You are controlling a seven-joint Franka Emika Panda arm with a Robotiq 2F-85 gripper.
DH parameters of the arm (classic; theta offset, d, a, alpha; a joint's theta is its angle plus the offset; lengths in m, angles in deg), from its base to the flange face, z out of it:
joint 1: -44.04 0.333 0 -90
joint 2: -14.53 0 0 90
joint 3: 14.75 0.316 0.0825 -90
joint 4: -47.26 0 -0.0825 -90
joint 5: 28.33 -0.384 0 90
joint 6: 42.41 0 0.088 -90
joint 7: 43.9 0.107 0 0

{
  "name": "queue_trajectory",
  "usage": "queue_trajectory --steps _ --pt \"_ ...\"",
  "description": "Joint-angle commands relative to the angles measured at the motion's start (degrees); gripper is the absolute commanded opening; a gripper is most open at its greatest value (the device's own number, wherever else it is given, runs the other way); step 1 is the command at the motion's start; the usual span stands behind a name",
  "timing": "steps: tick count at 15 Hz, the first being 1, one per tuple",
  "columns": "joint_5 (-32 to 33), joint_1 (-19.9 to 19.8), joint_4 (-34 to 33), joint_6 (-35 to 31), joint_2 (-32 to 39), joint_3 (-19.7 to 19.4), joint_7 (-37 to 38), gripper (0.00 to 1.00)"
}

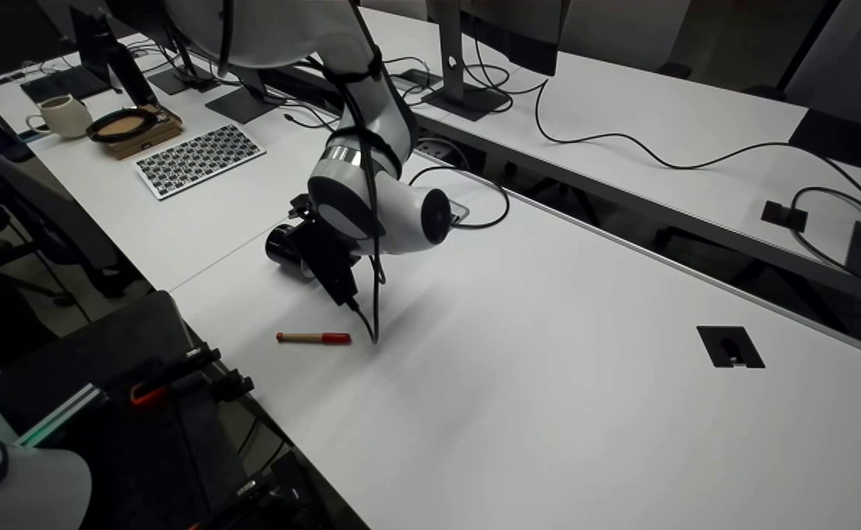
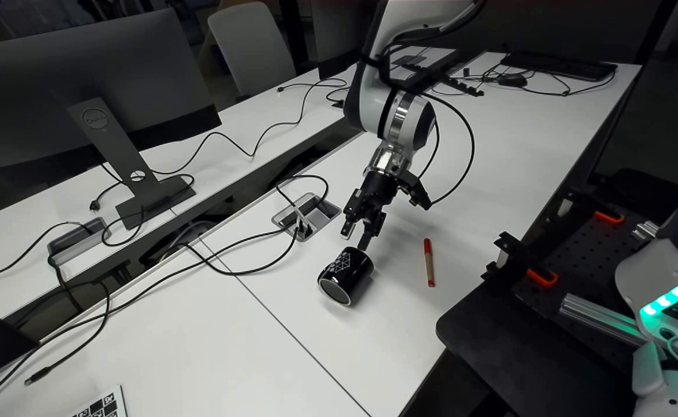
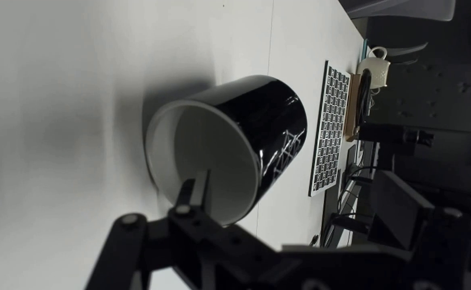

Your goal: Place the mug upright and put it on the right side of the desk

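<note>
- In an exterior view, the mug (image 2: 347, 272), black with a pale print, lies on its side on the counter (image 2: 507, 145); position: just beside the seam (image 2: 292, 336), between the robot-side edge and the rear edge, base toward the seam, mouth toward the gripper (image 2: 357, 234)
- Task progress, by judgement: approach stage; the mug is not yet upright and not yet on the right side
- Gripper: fingers (image 2: 367, 238) spread apart at the mouth end of the mug; a fingertip is just beside the rim, contact cannot be confirmed
- A pen (image 2: 429, 262), red and tan, lies nearer the robot-side edge than the mug does, apart from it
- In an exterior view, the black wrist housing (image 1: 325, 258) covers most of the gripper and part of the mug; finger spacing cannot be read here
- Left to do, by judgement: grip, lift, turn upright, carry away from the seam toward the right-hand corners of the counter, set down, release; right is taken as the robot's own, the end where the black plate (image 1: 725, 340) lies near the rear edge
- In the wrist view, the mouth of the mug faces the gripper; one finger overlaps the mouth near its rim, the opposite finger stands well apart, outside the mug
- Gripper state: wide apart, nothing clamped; whether the overlapping finger is inside the mouth or in front of it cannot be told
</note>
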Motion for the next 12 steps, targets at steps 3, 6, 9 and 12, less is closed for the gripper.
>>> queue_trajectory --steps 3,6,9,12 --pt "-0.6 -0.1 -2.6 2.8 2.5 0.6 -0.4 1.0" --pt "-0.6 0.0 -3.0 3.4 3.0 0.7 -0.2 1.0" --pt "-0.7 -0.1 -3.3 3.5 3.4 0.8 -0.6 0.74" --pt "-0.8 -0.1 -3.4 3.4 3.5 0.8 -0.8 0.51"
